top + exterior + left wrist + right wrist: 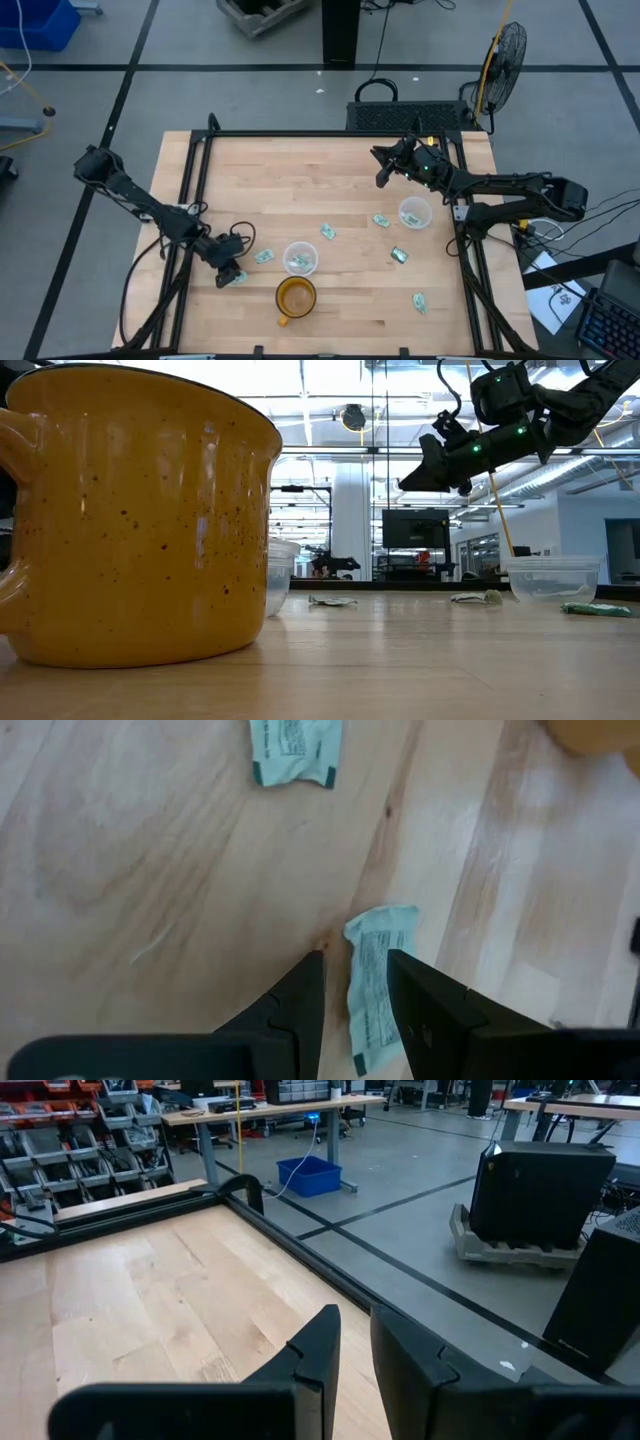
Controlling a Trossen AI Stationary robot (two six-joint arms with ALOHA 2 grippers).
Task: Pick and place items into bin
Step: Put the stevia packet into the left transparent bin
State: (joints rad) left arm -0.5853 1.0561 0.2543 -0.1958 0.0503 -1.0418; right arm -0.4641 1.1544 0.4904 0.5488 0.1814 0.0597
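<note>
Yellow speckled mug [295, 298] is sitting near my table's front edge, clear plastic cup [300, 258] just behind it. Second clear cup [414, 213] is standing off to the right. Black fan [508, 52] is standing on the floor beyond the table [270, 185].

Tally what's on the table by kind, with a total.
Packets lying loose on the wood: 6 (one at the left claw, others at)
Clear plastic cups: 2 (), each seems to hold packets, number unclear
Yellow mug: 1
Total: 9
</note>
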